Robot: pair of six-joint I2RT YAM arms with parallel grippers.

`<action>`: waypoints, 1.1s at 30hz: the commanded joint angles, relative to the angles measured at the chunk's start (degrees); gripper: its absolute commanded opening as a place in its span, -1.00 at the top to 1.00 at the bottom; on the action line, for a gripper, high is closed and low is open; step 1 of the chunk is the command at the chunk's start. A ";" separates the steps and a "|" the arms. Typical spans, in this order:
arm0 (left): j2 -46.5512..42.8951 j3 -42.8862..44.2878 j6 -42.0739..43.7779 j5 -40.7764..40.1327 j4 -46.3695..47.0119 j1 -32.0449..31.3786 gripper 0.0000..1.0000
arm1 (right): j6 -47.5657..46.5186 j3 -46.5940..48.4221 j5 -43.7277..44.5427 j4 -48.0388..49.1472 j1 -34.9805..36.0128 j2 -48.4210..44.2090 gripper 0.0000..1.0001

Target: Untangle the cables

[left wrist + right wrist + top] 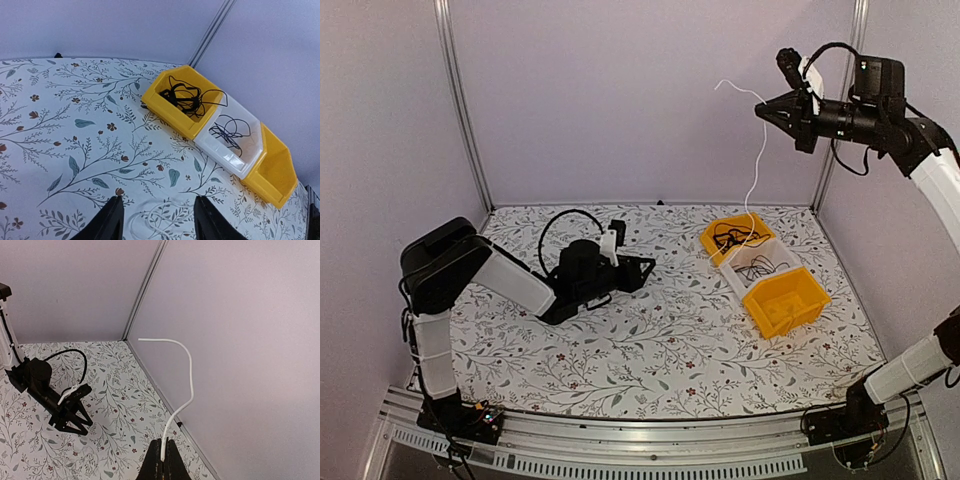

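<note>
My right gripper (767,110) is raised high at the back right, shut on a thin white cable (758,170). The cable hangs down from it in the air, clear of the rear yellow bin (708,240), which holds a tangle of black cables (728,237). Its short free end curls up and left. In the right wrist view the gripper (163,456) pinches the white cable (190,375) between closed fingers. My left gripper (646,268) rests low over the table's middle, open and empty. In the left wrist view (158,220) the black tangle (186,97) lies far ahead.
Three bins stand in a row at the right: the rear yellow one (165,112), a white one (220,152) holding a thin black cable (229,132), and an empty yellow one (275,170). A faint pale loop lies on the table between my left fingers. Walls close the back and right.
</note>
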 commanded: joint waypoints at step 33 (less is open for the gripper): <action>-1.65 1.59 1.27 -0.97 -5.73 1.88 0.04 | -3.87 -37.86 10.33 -1.18 -12.45 -28.23 1.00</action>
